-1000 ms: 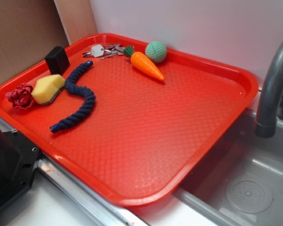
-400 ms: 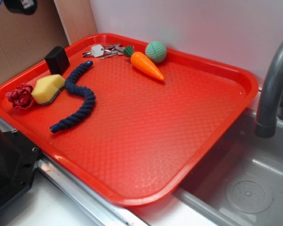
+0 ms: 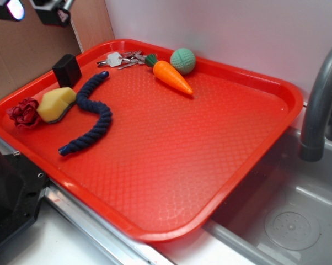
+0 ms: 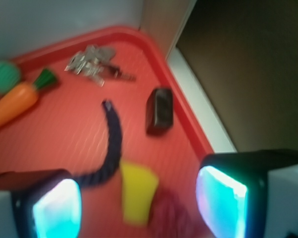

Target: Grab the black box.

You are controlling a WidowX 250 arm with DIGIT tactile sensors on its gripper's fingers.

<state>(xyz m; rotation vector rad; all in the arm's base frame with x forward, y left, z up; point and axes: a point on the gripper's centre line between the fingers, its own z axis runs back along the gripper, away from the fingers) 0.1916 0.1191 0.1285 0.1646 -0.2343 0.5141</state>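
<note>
The black box stands at the far left corner of the red tray, close to the rim. In the wrist view the black box shows upright beside the tray's right rim, ahead of the fingers. My gripper enters the exterior view at the top left corner, high above the tray and left of the box. In the wrist view my gripper is open, its two lit pads wide apart with nothing between them; the yellow sponge and the red flower lie far below the gap.
On the tray lie a yellow sponge, a red fabric flower, a dark blue rope, keys, a toy carrot and a green ball. A large black device sits front left. A sink with faucet is at the right.
The gripper has come into the exterior view at the top left and moved further right and down. Objects on the tray have not moved.
</note>
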